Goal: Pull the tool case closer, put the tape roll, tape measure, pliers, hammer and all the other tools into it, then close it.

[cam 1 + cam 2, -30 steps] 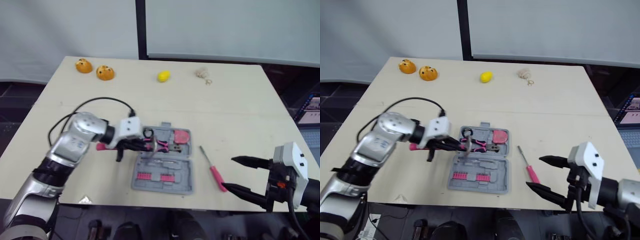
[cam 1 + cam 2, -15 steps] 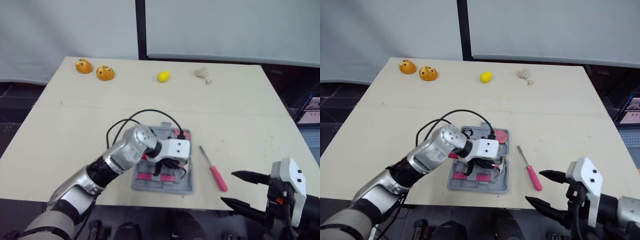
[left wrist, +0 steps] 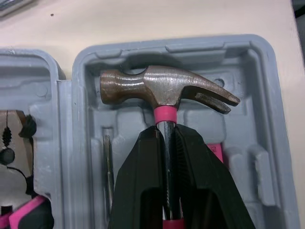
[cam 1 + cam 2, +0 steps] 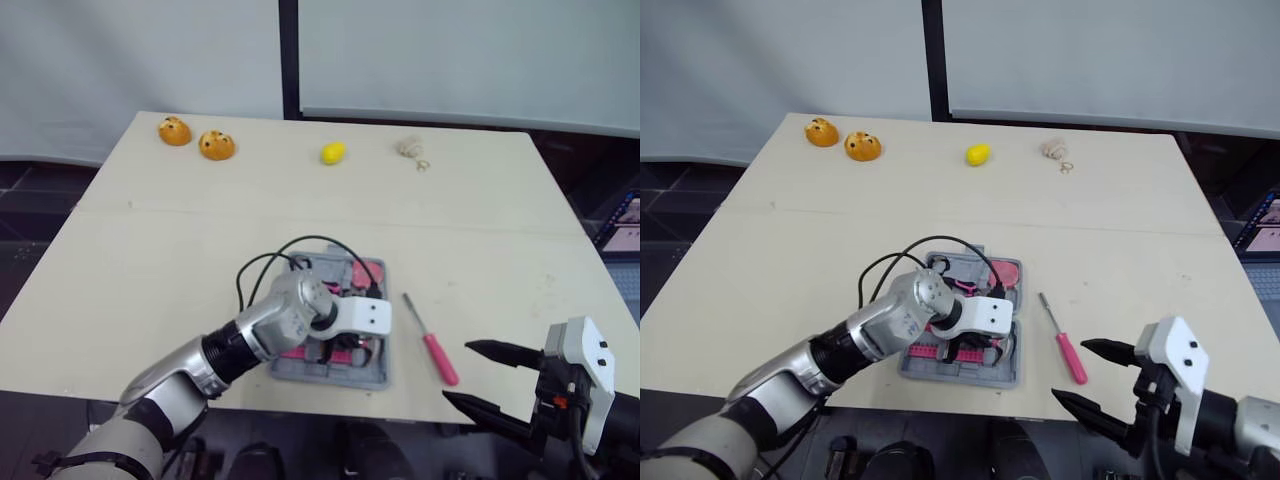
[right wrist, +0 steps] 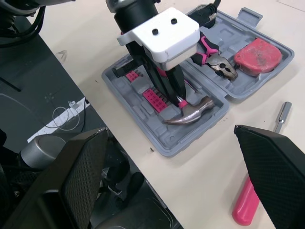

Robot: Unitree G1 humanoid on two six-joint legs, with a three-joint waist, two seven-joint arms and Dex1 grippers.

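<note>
The left tool pinches the hammer, handle lying 9-to-3 over the near half of the tool case, head toward 3 o'clock.

1 s ago the left gripper held the steel-headed hammer with the pink-collared black handle over the beige table, left of the open grey plastic tool case. It has since swung over the case's near half, the hammer head now low at that half's right end. The right gripper, fingers spread, is still just right of the pink-handled screwdriver near the table's near edge.
</note>
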